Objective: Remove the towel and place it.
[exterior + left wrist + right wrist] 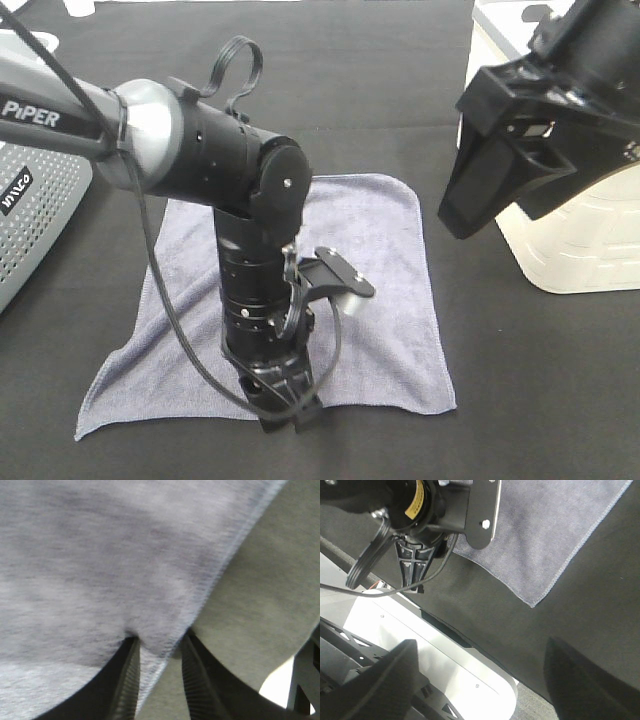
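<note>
**Left gripper pinching the near hem of a flat-lying towel**

The towel point(340, 300) lies spread almost flat on the black table cover point(540, 400), roughly in the middle of the workspace, with its near edge towards the camera side. It looks like a soft, light terry cloth with a stitched hem; I would expect it to drape and fold as soon as it is lifted, with no stiffness to hold a shape, and to slide easily over the cover. The hem or a corner seems the sensible place to take it, since a pinch there gathers little fabric and lets the rest hang free.

The left gripper point(159, 647) points down at the towel's near edge. In the left wrist view its two ribbed fingers point(127, 680) stand narrowly apart with a fold of the hem puckered up between them, so they appear to be clamped on the cloth, or very nearly so. The cloth does not yet look raised off the cover.

The right gripper point(495, 185) hovers well apart, above the table near the white basket point(590, 240). Its fingers point(380, 680) are spread wide and hold nothing.

A grey perforated basket point(35, 215) stands at the left edge
</note>
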Tool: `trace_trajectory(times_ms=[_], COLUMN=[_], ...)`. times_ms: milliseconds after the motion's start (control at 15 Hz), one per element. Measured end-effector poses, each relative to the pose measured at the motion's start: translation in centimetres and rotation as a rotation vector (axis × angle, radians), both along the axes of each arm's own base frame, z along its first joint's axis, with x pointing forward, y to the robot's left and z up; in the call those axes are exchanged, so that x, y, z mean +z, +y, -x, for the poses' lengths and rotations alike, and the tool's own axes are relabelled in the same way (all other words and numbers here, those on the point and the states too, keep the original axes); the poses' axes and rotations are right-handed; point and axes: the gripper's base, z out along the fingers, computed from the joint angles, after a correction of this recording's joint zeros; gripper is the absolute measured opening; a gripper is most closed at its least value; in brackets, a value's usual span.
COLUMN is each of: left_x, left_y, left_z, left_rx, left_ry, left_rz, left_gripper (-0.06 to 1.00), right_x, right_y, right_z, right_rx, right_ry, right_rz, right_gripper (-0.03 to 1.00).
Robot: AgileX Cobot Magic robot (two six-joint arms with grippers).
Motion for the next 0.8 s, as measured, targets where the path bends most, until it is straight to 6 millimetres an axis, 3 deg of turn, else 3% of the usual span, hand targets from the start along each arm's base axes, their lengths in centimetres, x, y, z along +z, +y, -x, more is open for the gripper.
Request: trace_trajectory(times_ms=[333,467,533,600,667,800], left_x=[0.3,2.3,4.4,4.4,6.9,8.0], left_y=[-0.5,-1.2,-1.7,-1.7,-2.0,-2.0], left_z=[0.4,-0.5,-1.0,-1.0,-1.7,-2.0], left_rx=[-0.022,-0.033,-0.028,-0.028,0.001,0.031], left_ry=[0.009,-0.038,-0.072,-0.072,-0.111,-0.135], left_rz=[-0.009,0.026,0.051,0.051,0.038,0.016], left_gripper=[0.27,0.27,0.28,0.28,0.35,0.4], right_x=[0.4,0.4,0.4,0.4,0.5,0.7], right_y=[-0.3,-0.3,-0.3,-0.3,-0.3,-0.4], right_z=[0.3,0.3,0.3,0.3,0.4,0.5], right_rx=[-0.009,-0.012,-0.015,-0.015,-0.021,-0.029], right_ry=[-0.019,-0.018,-0.016,-0.016,-0.018,-0.021], right_rz=[0.001,0.001,0.001,0.001,-0.002,-0.004], right_gripper=[0.69,0.69,0.69,0.69,0.69,0.69])
